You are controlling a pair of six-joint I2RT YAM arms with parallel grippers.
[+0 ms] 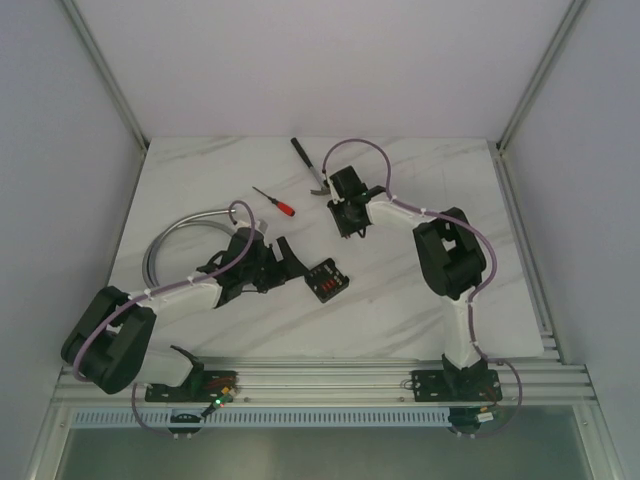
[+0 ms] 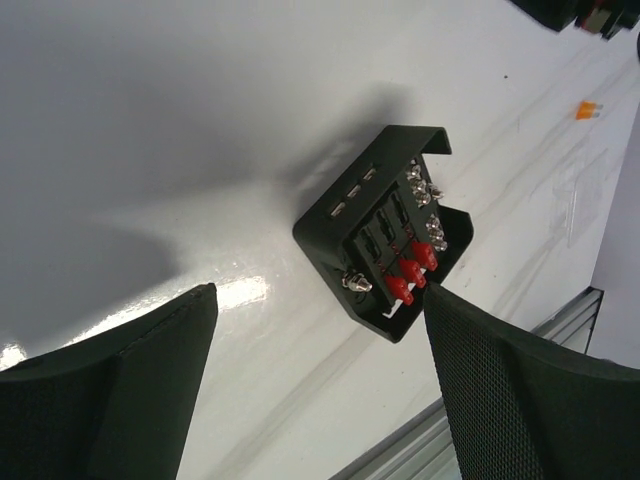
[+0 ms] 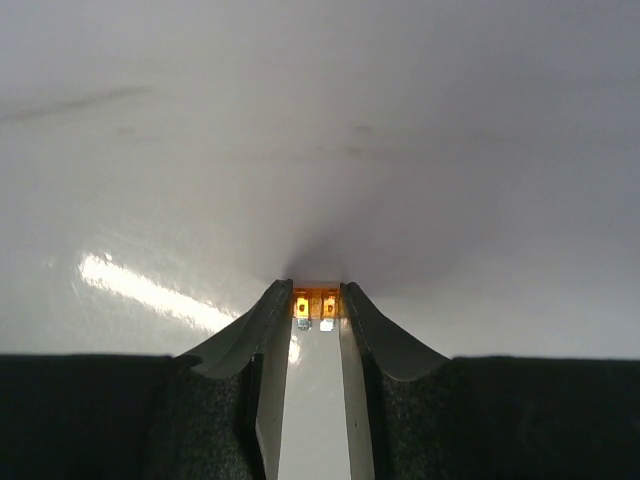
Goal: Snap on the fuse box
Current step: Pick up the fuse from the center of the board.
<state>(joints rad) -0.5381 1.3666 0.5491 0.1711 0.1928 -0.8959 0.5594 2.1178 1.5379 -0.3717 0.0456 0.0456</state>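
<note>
The fuse box (image 1: 327, 281) is a small black square box lying on the white table, with three red fuses on its open face (image 2: 385, 235). My left gripper (image 1: 288, 258) is open and empty just left of the box, apart from it; in the left wrist view (image 2: 320, 295) the box lies just beyond the right fingertip. My right gripper (image 1: 355, 222) is farther back, tips down at the table. Its fingers (image 3: 315, 302) are shut on a tiny orange fuse (image 3: 315, 304).
A red-handled screwdriver (image 1: 275, 201) and a black-handled tool (image 1: 308, 165) lie at the back. A grey cable (image 1: 165, 240) loops on the left. A loose orange fuse (image 2: 588, 110) lies beyond the box. The aluminium rail (image 1: 330, 380) runs along the near edge.
</note>
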